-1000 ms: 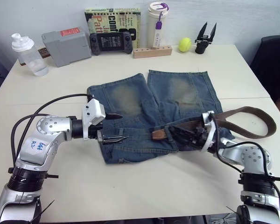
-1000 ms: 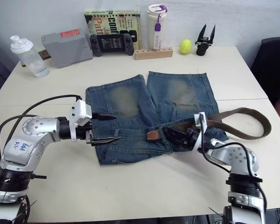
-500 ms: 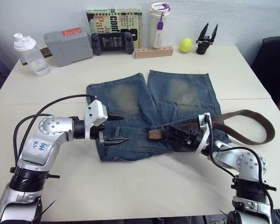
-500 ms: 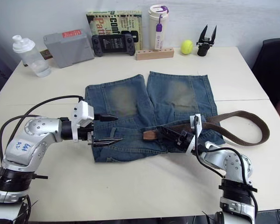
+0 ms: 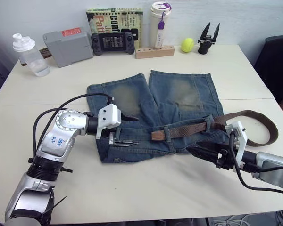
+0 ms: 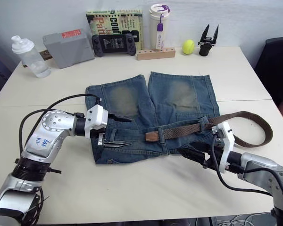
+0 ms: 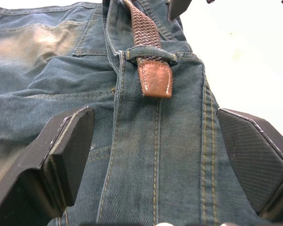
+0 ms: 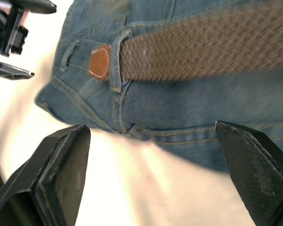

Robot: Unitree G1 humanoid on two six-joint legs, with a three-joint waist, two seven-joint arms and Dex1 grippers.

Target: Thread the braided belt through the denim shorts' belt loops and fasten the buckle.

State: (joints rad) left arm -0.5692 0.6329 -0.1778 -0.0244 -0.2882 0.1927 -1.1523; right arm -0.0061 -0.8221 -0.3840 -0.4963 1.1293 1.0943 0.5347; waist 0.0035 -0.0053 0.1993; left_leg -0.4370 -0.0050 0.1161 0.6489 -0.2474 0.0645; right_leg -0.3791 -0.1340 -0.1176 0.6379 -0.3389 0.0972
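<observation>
Shorts (image 5: 151,103) lay flat on the table (image 5: 132,188). The belt (image 5: 188,128) ran along the waistband, its tan tip (image 7: 155,80) protruding from one loop (image 7: 151,52). Both grippers, left (image 5: 125,132) and right (image 5: 203,154), were spread, holding nothing.

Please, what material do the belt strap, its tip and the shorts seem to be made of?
The belt strap looks like woven brown cord or elastic: a braided weave shows along it, matte. Its tip seems to be tan leather, smooth with pale stitching around the edge. The shorts look like blue denim: a twill weave, yellowish faded patches and tan seam stitching.
</observation>
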